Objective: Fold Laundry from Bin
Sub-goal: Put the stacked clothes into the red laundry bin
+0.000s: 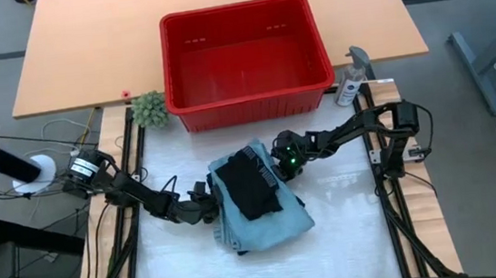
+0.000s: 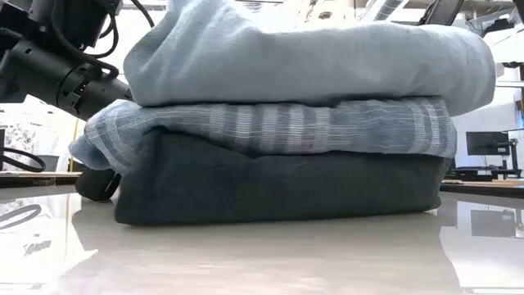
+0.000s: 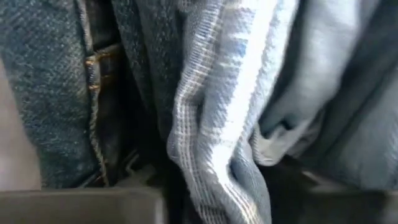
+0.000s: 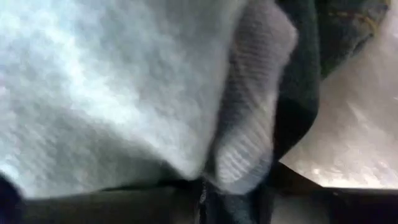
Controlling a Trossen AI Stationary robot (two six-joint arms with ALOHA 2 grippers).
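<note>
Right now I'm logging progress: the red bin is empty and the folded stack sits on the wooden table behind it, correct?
Not quite. The red bin is empty, but the folded stack sits on the white work surface in front of the bin, between both arms, not on the wooden table. The high view shows it.

Overhead, table-level and wrist views share the laundry (image 1: 259, 202).

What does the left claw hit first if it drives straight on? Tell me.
Most likely the stack of laundry. In the high view the left claw sits at the stack's left edge, pointing into it, and its wrist view is filled with denim and the striped cloth. Which layer comes first is unclear.
</note>
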